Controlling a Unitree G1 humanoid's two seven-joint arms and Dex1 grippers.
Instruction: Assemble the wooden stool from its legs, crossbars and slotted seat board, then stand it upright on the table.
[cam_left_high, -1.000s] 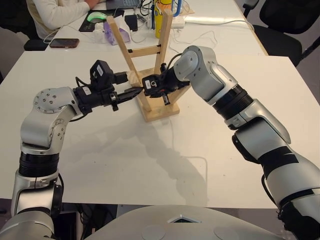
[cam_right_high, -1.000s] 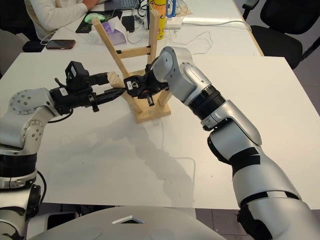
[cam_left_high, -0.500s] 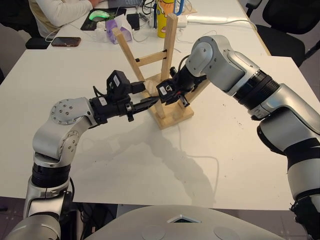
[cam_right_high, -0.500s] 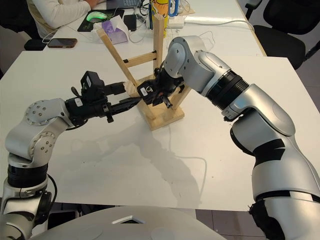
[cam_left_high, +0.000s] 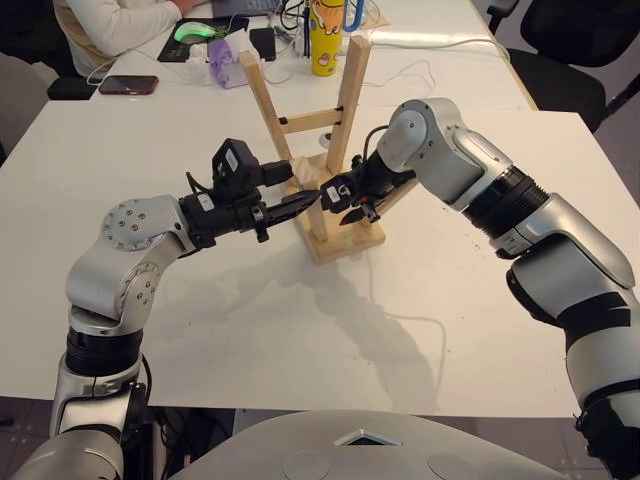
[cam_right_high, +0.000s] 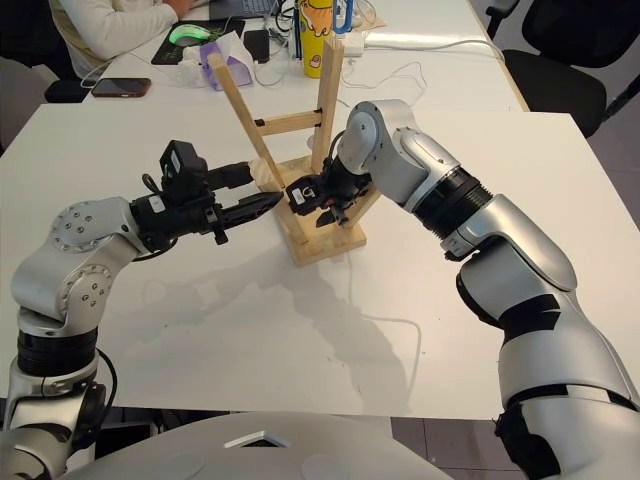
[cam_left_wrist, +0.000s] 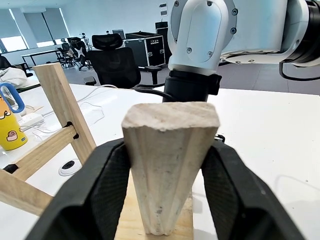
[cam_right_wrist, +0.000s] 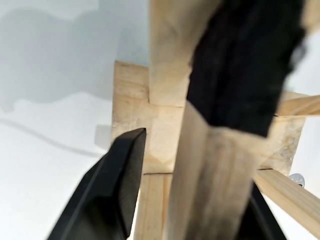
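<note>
The wooden stool (cam_left_high: 318, 150) is upside down in the middle of the white table (cam_left_high: 300, 330). Its slotted seat board (cam_left_high: 350, 238) is at the bottom and two long legs (cam_left_high: 349, 95) point up, joined by a crossbar (cam_left_high: 310, 121). My left gripper (cam_left_high: 303, 199) comes in from the left, shut on the top end of another leg, high above the board. My right gripper (cam_left_high: 343, 196) comes in from the right, part open around the stool's wood low down. I cannot tell whether the board rests flat on the table.
A yellow bottle (cam_left_high: 322, 42), a purple item (cam_left_high: 226, 66), a phone (cam_left_high: 127, 85) and cables lie on the desk behind the stool. A person sits at the back left. Bare tabletop spreads in front of and beside the stool.
The head camera has barely moved. Since half a second ago the stool's legs have swung slightly right and the right arm has dropped lower. The left arm moved slightly right earlier, then kept still.
</note>
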